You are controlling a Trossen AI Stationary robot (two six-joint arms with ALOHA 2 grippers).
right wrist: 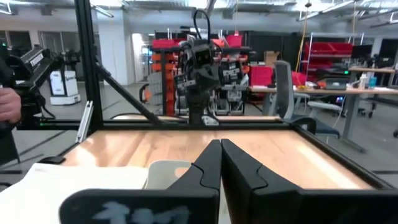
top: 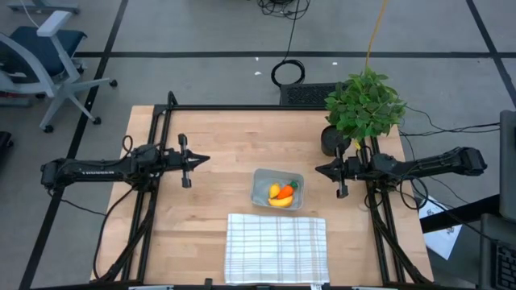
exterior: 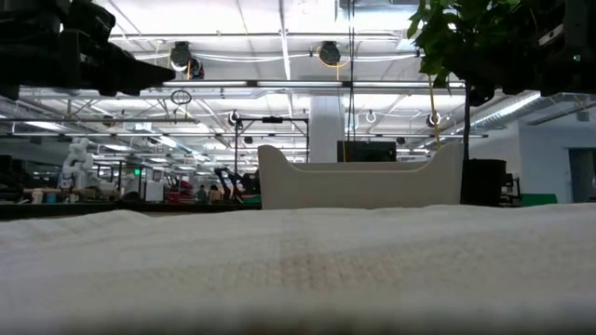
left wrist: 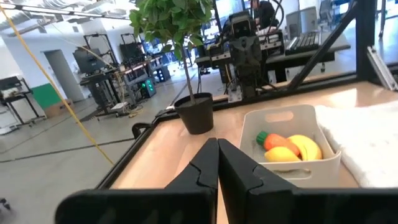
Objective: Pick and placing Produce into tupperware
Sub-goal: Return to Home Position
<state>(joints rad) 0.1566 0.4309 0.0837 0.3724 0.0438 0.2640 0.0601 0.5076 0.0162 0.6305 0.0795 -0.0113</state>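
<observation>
Left claw (top: 206,159), right claw (top: 318,169) — both pinched closed w/ nothing held; produce (top: 281,194) lies in tupperware (top: 259,180)

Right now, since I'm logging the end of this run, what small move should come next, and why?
Probably none beyond holding at rest. The carrot, banana and small yellow fruit all lie inside the tupperware. The left gripper and right gripper are shut, empty and well clear of it on either side.
</observation>
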